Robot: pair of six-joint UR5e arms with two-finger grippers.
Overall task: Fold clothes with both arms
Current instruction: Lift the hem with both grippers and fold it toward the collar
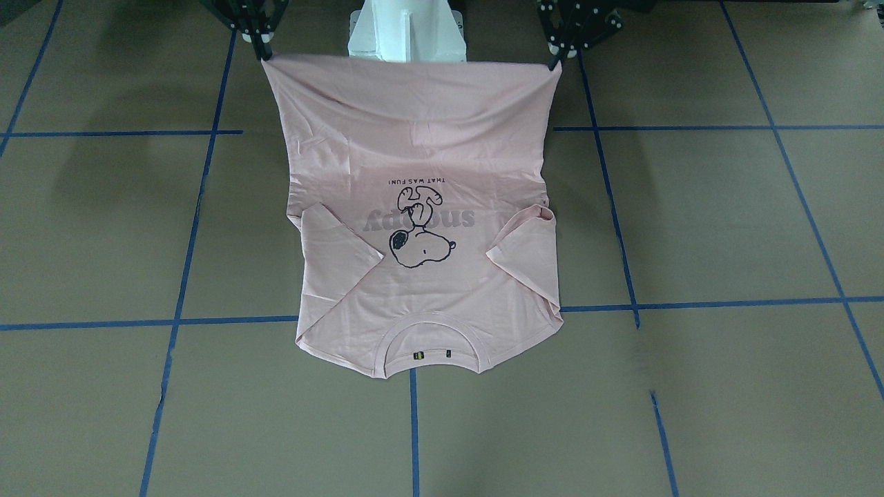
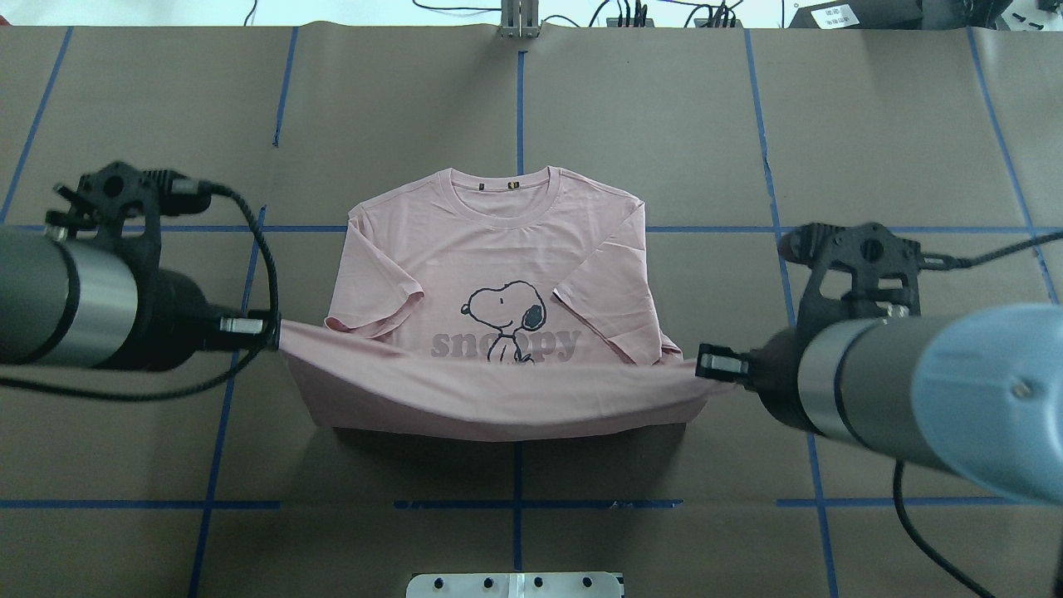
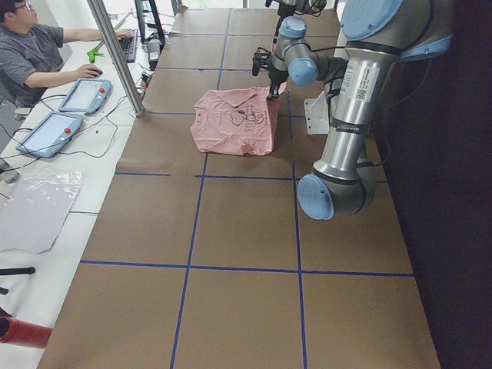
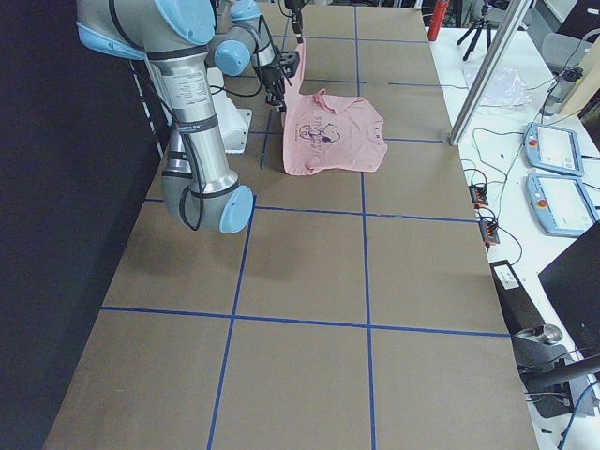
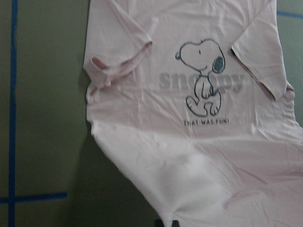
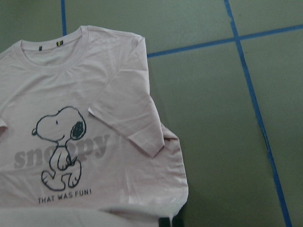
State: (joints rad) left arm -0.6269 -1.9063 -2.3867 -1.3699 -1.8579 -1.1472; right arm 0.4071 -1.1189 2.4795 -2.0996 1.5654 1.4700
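Left pincer (image 2: 276, 332) is clenched on one bottom corner of the pale pink T-shirt (image 2: 498, 249). The right pincer (image 2: 702, 365) is clenched on the other bottom corner. The hem is stretched between the two and raised off the table (image 2: 872, 124), sagging a little midway. Beyond the pincers, on the side away from the robot, the rest of the shirt lies flat with the print up, and its collar (image 2: 501, 187) is farthest from them.

The left arm (image 2: 75, 303) comes in from outside its pincer with the forearm roughly level and the wrist aimed nearly straight down. The right arm (image 2: 913, 382) mirrors it from the opposite side.

By count there are two arms, two pincers and one T-shirt. Its two short sleeves (image 2: 378, 282) are both folded inward over the chest. One cartoon dog print (image 2: 507, 320) sits between them, just past the lifted hem. One white pedestal base (image 1: 407, 31) stands behind the pincers, midway between them. One person (image 3: 31, 54) sits at a desk off the table's far edge.
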